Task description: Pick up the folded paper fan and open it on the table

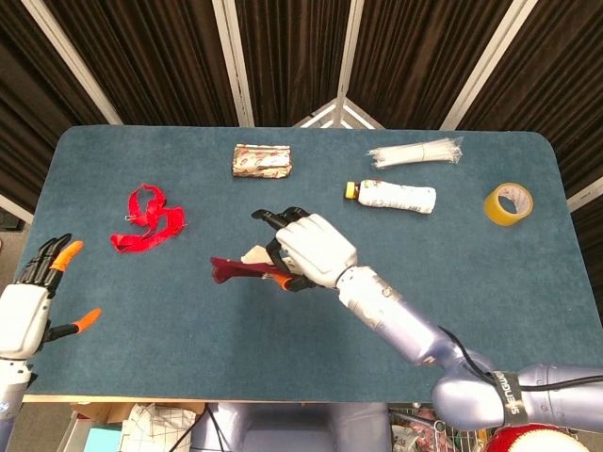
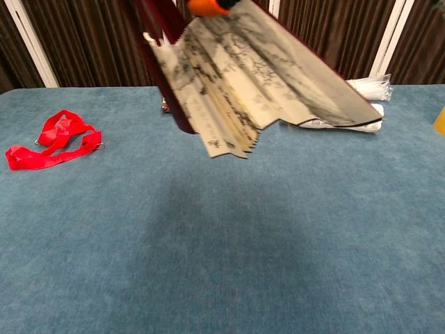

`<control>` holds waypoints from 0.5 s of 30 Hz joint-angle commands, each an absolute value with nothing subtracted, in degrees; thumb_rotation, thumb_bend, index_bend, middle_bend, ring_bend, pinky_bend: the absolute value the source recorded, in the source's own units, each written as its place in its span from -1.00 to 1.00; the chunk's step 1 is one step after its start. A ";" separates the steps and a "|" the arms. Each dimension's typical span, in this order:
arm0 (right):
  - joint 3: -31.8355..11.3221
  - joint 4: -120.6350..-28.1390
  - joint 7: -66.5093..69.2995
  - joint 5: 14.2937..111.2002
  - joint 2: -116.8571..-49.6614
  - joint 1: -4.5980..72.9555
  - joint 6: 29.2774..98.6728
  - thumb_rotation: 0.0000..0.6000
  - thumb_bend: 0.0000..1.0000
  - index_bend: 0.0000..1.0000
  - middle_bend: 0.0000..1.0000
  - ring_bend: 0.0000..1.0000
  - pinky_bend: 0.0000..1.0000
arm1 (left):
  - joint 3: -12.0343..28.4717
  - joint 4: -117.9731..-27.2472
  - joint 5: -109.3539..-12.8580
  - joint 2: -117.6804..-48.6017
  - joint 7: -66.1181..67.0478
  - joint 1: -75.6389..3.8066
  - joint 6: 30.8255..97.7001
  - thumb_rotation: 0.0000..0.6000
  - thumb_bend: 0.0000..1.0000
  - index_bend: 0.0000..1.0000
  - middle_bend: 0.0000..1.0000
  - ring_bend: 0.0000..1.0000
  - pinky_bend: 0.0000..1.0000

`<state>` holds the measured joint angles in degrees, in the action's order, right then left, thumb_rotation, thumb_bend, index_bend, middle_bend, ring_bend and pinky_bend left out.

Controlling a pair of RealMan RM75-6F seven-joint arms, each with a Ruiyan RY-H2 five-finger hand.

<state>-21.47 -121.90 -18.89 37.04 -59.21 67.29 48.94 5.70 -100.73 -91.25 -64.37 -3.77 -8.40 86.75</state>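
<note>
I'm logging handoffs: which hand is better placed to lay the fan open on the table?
The right hand: it already holds the partly spread fan above mid-table, while the left hand hangs empty over the table's left edge.

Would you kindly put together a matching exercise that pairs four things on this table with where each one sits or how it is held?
Things:
1. paper fan
2. red ribbon
3. roll of tape
4. bottle

Places or states:
A. lying on its side, in front of the clear packet
B. near the table's right edge
C. held above the table by the right hand, partly spread
D. lying loose on the left part of the table

Pairs: 1-C, 2-D, 3-B, 4-A
</note>
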 commanded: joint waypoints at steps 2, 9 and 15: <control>-20.09 -123.35 -22.42 36.54 -62.76 69.15 53.49 1.00 0.08 0.57 -0.73 -0.55 -0.66 | 6.63 -103.54 -89.68 -63.61 -4.59 -10.53 83.62 1.00 -0.69 -0.78 -0.96 -1.00 -0.68; -19.31 -122.56 -22.94 37.06 -68.28 70.07 57.09 1.00 0.08 0.57 -0.72 -0.55 -0.66 | 7.25 -105.10 -87.51 -63.49 -3.94 -12.71 79.91 1.00 -0.70 -0.77 -0.96 -1.00 -0.68; -19.12 -119.20 -21.37 42.59 -72.07 69.21 59.25 1.00 0.08 0.57 -0.72 -0.55 -0.66 | 7.87 -104.94 -86.07 -64.40 -5.65 -14.37 77.72 1.00 -0.69 -0.70 -0.94 -1.00 -0.68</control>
